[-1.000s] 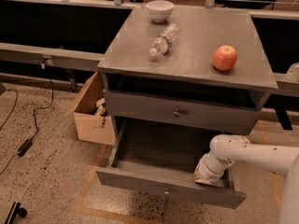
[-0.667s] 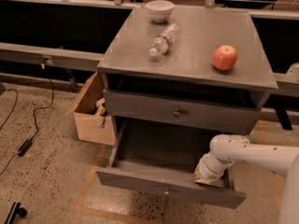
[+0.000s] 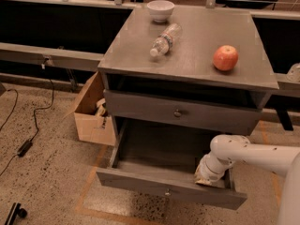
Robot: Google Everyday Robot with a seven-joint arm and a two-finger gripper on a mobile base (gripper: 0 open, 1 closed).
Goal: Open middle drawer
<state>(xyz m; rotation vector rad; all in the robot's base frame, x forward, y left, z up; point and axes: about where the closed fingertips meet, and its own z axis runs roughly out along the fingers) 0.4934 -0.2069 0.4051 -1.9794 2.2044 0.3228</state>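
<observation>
Speckled stone floor point(image 3: 51, 182) with orange tape lines point(image 3: 91, 184); on it we see a grey cabinet point(image 3: 197, 67) standing in front of a dark bench. On the cabinet top there's a white bowl point(image 3: 160, 10) at the back edge. A clear plastic bottle point(image 3: 165, 40) lies on its side just in front of the bowl. A red apple point(image 3: 225, 57) sits toward the right, well apart from both.

Under the top is a dark open slot, then a closed drawer point(image 3: 140, 108) with a round knob point(image 3: 177, 112). The middle drawer point(image 3: 140, 182) sits below that one and is pulled well out, its own knob point(image 3: 167, 191) at the centre of the front.

The gripper point(image 3: 210, 175) is down inside the middle drawer at the front right corner, close against the inner face of the front panel (contact looks likely, we can't confirm). Whether it's spread or clamped we cannot tell. The white arm point(image 3: 262, 153) comes in from the right, over the drawer's right side.

Left of the cabinet are an open cardboard box point(image 3: 91, 121), just beside it, and a black cable point(image 3: 35, 118) on the floor.
</observation>
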